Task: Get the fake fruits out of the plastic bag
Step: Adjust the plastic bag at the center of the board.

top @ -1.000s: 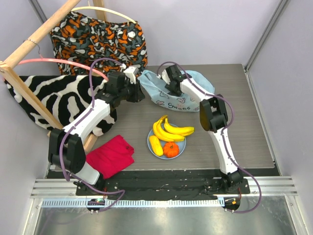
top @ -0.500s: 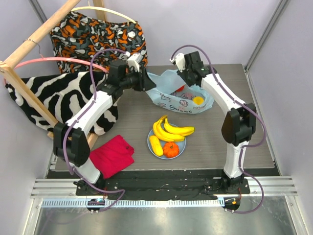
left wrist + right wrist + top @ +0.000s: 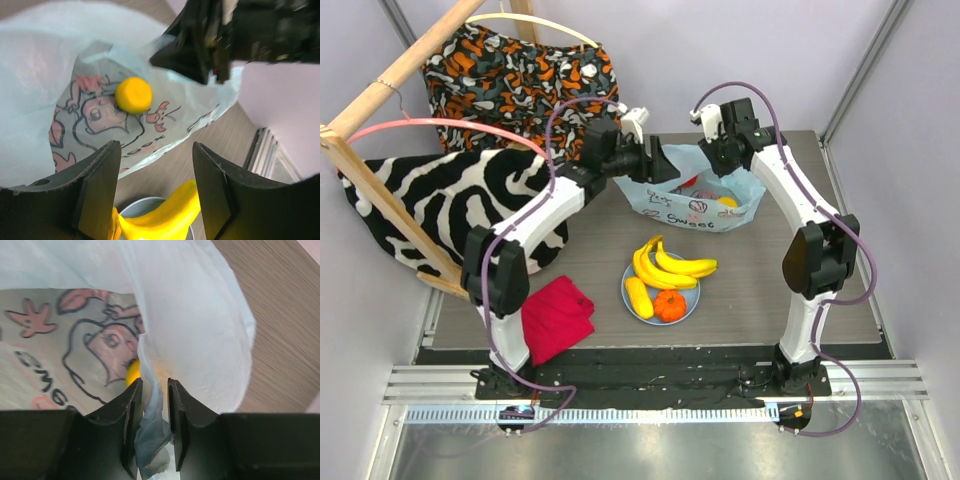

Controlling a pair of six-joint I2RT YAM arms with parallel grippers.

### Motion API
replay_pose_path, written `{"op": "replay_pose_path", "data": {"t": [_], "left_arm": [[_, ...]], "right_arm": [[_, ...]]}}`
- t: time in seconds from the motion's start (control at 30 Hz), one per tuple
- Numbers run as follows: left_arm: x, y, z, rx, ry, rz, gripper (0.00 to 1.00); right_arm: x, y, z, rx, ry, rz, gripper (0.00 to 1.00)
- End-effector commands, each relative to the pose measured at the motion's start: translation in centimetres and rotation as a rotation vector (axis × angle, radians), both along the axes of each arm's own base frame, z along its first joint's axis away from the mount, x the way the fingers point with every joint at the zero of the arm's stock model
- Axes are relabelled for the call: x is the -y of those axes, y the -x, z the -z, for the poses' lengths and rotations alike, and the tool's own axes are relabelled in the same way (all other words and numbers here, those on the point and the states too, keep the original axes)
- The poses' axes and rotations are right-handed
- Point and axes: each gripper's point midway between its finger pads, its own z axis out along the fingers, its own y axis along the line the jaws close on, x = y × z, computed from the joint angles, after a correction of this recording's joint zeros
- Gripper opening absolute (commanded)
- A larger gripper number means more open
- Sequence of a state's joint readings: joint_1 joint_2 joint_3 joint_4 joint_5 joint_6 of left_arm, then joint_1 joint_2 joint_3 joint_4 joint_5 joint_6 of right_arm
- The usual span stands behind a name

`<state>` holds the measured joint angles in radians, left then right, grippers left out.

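Wooden tabletop point(image 3: 760, 290), upper centre: right gripper point(image 3: 154, 385) pinches bag point(image 3: 670, 208) rim, yellow fruit point(image 3: 133, 95) inside; left gripper point(image 3: 155, 150) gapes empty. Plate point(image 3: 695, 300) holds bananas point(image 3: 670, 265), orange fruit point(image 3: 669, 305).

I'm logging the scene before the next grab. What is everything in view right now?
plastic bag: one, light blue with cartoon prints, far middle of table
round fruit: two, one yellow-orange and one red, inside the bag
banana bunch: one, yellow, on the plate
oblong fruit: one, yellow, on the plate
ribbed fruit: one, orange, on the plate
plate: one, light blue, near middle of table
cloth: one, red, near left
zebra fabric: one, black and white, left
patterned fabric: one, orange, grey and black, far left
wooden frame: one, pale wood, left
left gripper: one, black, open at the bag's mouth
right gripper: one, black, pinching the bag's rim
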<state>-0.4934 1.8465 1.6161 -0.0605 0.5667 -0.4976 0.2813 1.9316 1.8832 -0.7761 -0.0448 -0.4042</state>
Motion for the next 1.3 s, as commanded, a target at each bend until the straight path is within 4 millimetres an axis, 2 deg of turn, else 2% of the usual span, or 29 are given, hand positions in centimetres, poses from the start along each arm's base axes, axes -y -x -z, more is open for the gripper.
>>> {"op": "replay_pose_path", "data": {"t": [0.0,0.13,0.2,0.23,0.27,0.3,0.33,0.4,0.43,0.53,0.57,0.7,0.73,0.77,0.8,0.87,0.9,1.0,1.1,1.17,1.27], "left_arm": [[1.7,-0.6,3.6,0.003,-0.127,-0.034,0.63],[0.3,-1.0,7.5,-0.023,-0.279,-0.132,0.65],[-0.6,-0.5,8.7,-0.041,-0.323,-0.161,0.66],[-0.9,-0.2,9.0,-0.047,-0.33,-0.162,0.66],[-1.3,0.4,10.1,-0.068,-0.347,-0.156,0.66],[-1.2,0.9,9.6,-0.06,-0.341,-0.15,0.66],[-1.4,1.2,9.9,-0.065,-0.347,-0.146,0.66],[-1.3,2.1,10.4,-0.076,-0.353,-0.136,0.66],[-1.2,2.4,10.5,-0.083,-0.353,-0.131,0.66],[-0.8,3.2,11.0,-0.09,-0.359,-0.114,0.66],[-0.7,3.4,11.0,-0.091,-0.358,-0.113,0.66],[-0.9,3.7,11.2,-0.091,-0.364,-0.117,0.66],[-0.9,3.7,11.1,-0.09,-0.363,-0.117,0.66],[-1.0,3.7,11.2,-0.089,-0.367,-0.122,0.66],[-1.0,3.8,11.4,-0.096,-0.369,-0.126,0.66],[-1.1,3.8,11.5,-0.099,-0.368,-0.127,0.66],[-1.1,3.8,11.4,-0.101,-0.366,-0.129,0.66],[-1.2,3.8,11.3,-0.098,-0.369,-0.134,0.65],[-1.3,3.8,11.4,-0.095,-0.376,-0.135,0.66],[-1.3,3.8,11.7,-0.098,-0.38,-0.136,0.66],[-1.3,3.8,11.8,-0.101,-0.377,-0.134,0.66]], "right_arm": [[4.0,-2.2,-1.8,0.098,0.147,0.149,0.32],[5.9,-3.3,-4.3,0.209,0.216,0.213,0.37],[6.5,-3.3,-5.5,0.244,0.225,0.25,0.5],[6.1,-3.1,-7.2,0.268,0.191,0.257,0.58],[4.6,-2.9,-8.0,0.27,0.122,0.209,0.6],[3.1,-2.5,-8.8,0.27,0.061,0.158,0.61],[1.3,-1.7,-10.5,0.29,0.013,0.102,0.62],[-1.9,-0.6,-11.2,0.293,-0.073,0.01,0.62],[-3.9,0.3,-10.5,0.268,-0.093,-0.054,0.61],[-7.0,2.1,-7.1,0.162,-0.099,-0.171,0.52],[-7.5,2.2,-5.5,0.117,-0.099,-0.184,0.46],[-8.1,3.2,-0.4,-0.046,-0.092,-0.206,0.37],[-8.4,3.2,0.0,-0.061,-0.097,-0.219,0.36],[-8.5,3.0,1.5,-0.093,-0.088,-0.223,0.36],[-8.6,2.9,1.5,-0.1,-0.086,-0.227,0.34],[-8.5,2.1,1.3,-0.084,-0.073,-0.196,0.31],[-8.4,1.0,0.3,-0.039,-0.078,-0.163,0.3],[-5.3,-1.9,-1.5,0.097,0.053,-0.021,0.3],[-1.8,-3.6,-3.1,0.165,0.17,0.082,0.29],[0.5,-4.2,-4.0,0.176,0.178,0.136,0.29],[1.7,-3.8,-5.9,0.195,0.19,0.149,0.29]]}}
